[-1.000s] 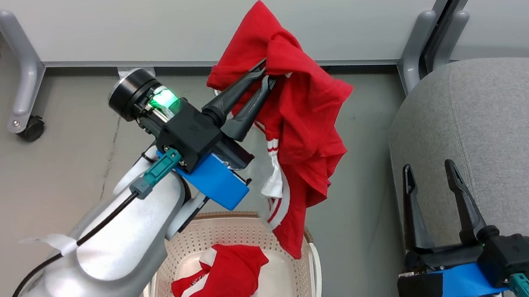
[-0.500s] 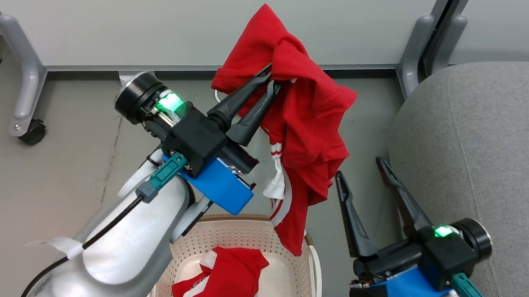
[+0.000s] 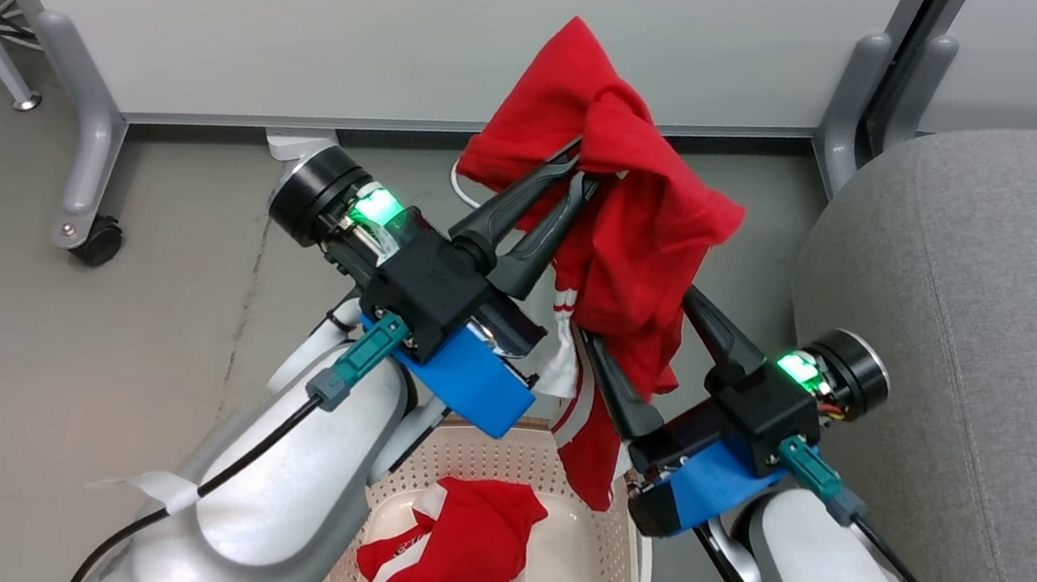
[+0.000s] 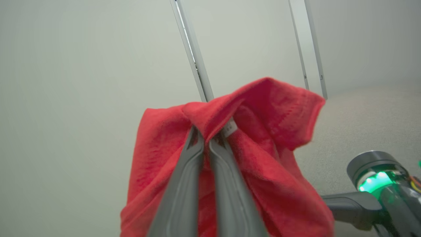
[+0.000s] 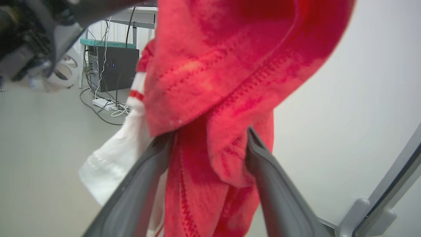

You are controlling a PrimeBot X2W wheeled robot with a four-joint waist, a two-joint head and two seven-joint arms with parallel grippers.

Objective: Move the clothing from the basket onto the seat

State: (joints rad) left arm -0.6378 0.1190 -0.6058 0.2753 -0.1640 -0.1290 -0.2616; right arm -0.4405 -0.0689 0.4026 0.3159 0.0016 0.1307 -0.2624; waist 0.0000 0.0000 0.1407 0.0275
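Holding garment (image 3: 641, 246) mid-frame, left gripper (image 3: 577, 167) pinched tight; right gripper (image 3: 640, 321) gapes around the hanging cloth. Best close it before swinging to the seat (image 3: 1011, 337), frame right.

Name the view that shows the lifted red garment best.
Head view: it shows the lifted garment top to hem, hanging from the shut left tool above the basket. Left wrist view gives its pinched top; right wrist view gives blurred folds between fingers of the open right tool.
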